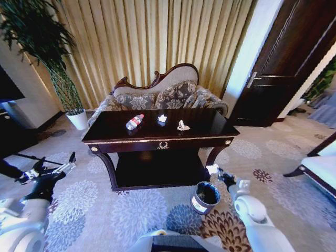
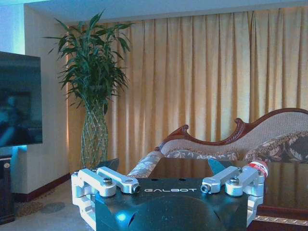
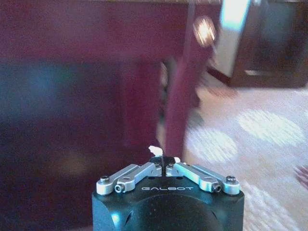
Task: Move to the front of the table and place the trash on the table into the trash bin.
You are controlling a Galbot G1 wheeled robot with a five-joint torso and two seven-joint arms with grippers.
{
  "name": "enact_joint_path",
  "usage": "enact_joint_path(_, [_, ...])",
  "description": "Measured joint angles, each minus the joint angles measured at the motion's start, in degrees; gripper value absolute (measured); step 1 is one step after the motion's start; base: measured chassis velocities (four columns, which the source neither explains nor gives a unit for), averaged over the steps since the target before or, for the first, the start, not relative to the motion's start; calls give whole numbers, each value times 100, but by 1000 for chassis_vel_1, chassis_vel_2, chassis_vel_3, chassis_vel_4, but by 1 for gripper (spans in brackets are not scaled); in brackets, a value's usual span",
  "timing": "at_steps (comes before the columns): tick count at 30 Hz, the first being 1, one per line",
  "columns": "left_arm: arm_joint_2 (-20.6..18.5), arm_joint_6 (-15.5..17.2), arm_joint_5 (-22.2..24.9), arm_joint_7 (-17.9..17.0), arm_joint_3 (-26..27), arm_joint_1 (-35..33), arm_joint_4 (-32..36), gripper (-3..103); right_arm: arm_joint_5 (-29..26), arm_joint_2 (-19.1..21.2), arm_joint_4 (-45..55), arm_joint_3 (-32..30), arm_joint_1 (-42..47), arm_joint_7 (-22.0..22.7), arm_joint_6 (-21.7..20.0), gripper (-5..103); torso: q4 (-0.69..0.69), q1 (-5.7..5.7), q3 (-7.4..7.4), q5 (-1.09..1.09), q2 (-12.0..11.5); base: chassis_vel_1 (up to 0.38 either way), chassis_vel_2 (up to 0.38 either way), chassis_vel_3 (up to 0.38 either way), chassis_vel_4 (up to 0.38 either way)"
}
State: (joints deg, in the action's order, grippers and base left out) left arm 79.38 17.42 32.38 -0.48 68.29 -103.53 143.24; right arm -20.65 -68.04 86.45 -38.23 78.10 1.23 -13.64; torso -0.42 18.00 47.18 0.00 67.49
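The dark glossy table (image 1: 210, 125) stands in front of me. On its top lie a clear bottle with a red cap (image 1: 134, 122) and two white crumpled paper scraps (image 1: 162, 119) (image 1: 182, 126). My right gripper (image 1: 214, 171) hangs beside the table's right front leg, just above the round trash bin (image 1: 196, 203), and is shut on a white paper scrap (image 1: 211, 169). In the right wrist view its fingers (image 3: 163, 161) are pinched together, with the scrap (image 3: 154, 149) at their tips. My left gripper (image 1: 55, 160) (image 2: 163, 166) is open, raised to the left of the table, and the bottle's red cap (image 2: 260, 167) shows past it.
A patterned sofa (image 1: 173, 94) stands behind the table, in front of gold curtains. At the left is a tall plant in a white pot (image 1: 79, 119). A dark door (image 1: 283, 68) is at the right and a white-cushioned bench (image 1: 320, 168) at the far right. Carpet lies around the bin.
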Motion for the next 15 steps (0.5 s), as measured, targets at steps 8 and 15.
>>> enact_joint_path(8, [30, -68, 1, 0, 32, -21, 0, 100, 331, -264, -1587, 162, -774, 58, 234, 0, -1, 0, 1, 1, 0, 0, 0, 0, 0])
enact_joint_path(15, [32, -94, 30, -1, 43, -46, 0, 100, 1084, -537, -2306, 185, -1171, 16, 201, -3, 1, 0, 0, 0, 0, 0, 0, 0, 0])
